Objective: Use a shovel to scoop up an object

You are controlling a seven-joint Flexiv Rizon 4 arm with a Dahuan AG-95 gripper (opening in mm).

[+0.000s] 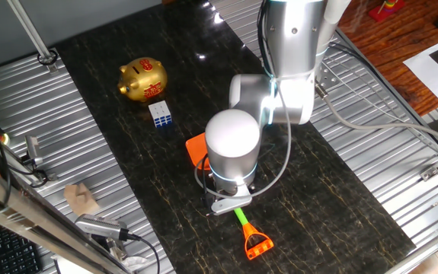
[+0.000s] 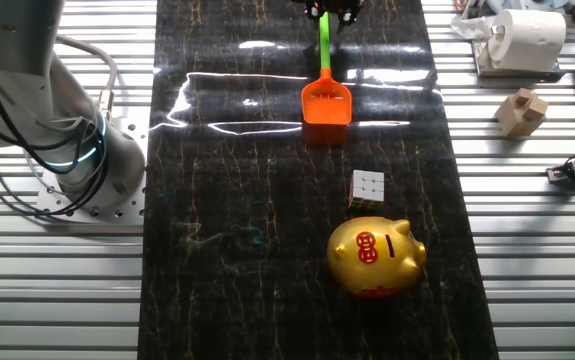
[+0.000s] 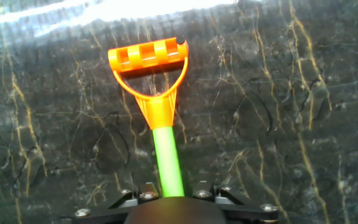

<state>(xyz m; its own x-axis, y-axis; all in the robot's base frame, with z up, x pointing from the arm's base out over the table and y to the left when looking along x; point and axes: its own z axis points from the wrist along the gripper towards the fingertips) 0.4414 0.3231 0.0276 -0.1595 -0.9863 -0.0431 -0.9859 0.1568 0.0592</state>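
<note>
Hand view | shovel [image 3: 166, 158]: green shaft, orange loop handle | jaws: grip state unclear

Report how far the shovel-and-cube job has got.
Done: the gripper is down at the shovel's green shaft, though the pictures don't show whether it is clamped. In hand: the shovel lies on the dark table, its orange blade pointing toward the cube but apart from it. Left: slide the blade under the cube beside the gold piggy bank and lift.
</note>
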